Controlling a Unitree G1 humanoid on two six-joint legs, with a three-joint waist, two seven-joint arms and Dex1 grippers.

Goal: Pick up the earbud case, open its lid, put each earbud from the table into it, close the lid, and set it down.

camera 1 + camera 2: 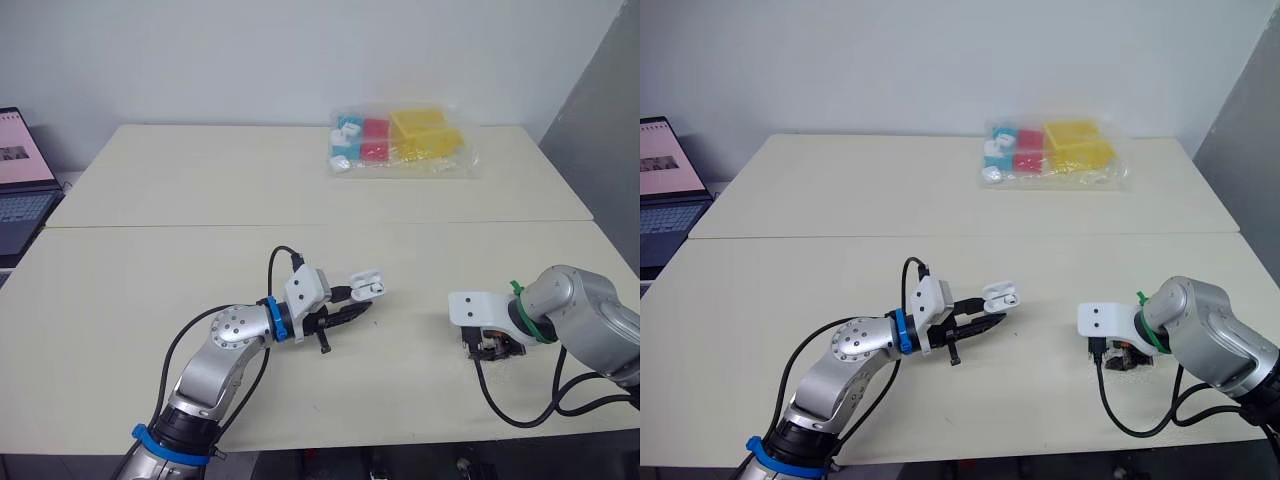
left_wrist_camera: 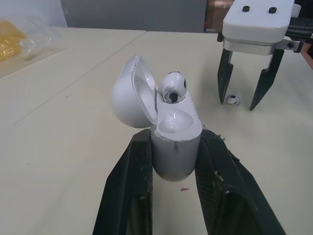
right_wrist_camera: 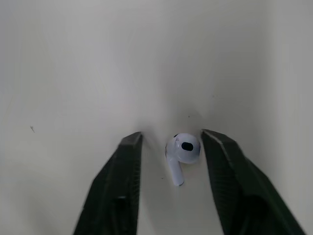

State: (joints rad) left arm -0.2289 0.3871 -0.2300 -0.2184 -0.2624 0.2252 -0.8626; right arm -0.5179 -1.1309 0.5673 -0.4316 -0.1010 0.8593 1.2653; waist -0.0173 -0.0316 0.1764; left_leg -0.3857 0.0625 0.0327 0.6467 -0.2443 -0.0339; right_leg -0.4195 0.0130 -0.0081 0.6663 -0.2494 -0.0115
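Note:
My left gripper (image 1: 358, 306) is shut on the white earbud case (image 2: 173, 132), held just above the table near its middle. The case's lid (image 2: 131, 93) stands open, and one white earbud (image 2: 172, 87) sits in one of its sockets. The other earbud (image 3: 183, 149) lies on the table to the right. My right gripper (image 3: 171, 136) points down over it, open, with a finger on either side and neither touching it. The left wrist view also takes in the right gripper (image 2: 238, 104) straddling that earbud (image 2: 234, 100).
A clear bag of coloured blocks (image 1: 400, 140) lies at the far side of the table. A laptop (image 1: 20, 180) stands off the table's left end. The table's front edge (image 1: 400, 440) runs close behind my right gripper.

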